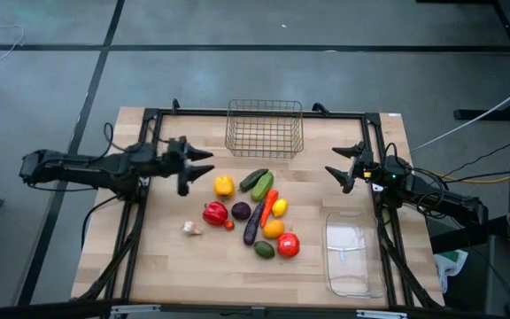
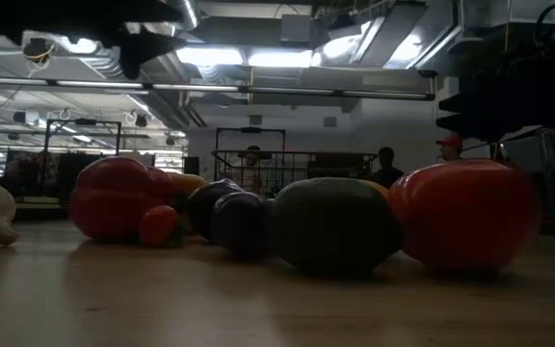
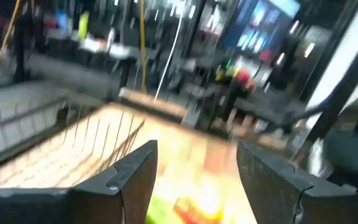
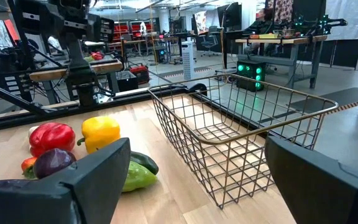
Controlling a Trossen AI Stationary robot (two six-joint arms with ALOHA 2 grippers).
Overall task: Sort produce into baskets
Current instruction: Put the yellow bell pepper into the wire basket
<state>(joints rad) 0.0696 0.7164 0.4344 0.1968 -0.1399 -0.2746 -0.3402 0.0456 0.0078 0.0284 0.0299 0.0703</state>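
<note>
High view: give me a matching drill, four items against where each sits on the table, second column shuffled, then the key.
Things:
1. wire basket
2. clear tray
3. pale whitish piece
4. yellow pepper

Places:
A. right side near the front edge, beside the red tomato
B. centre of the back edge, nothing in it
C. just ahead of the left gripper
D. left end of the produce pile, next to the red pepper

Pairs: 1-B, 2-A, 3-D, 4-C

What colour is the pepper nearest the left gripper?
Yellow: the small bell pepper beside the left gripper; clearest in the right wrist view.
</note>
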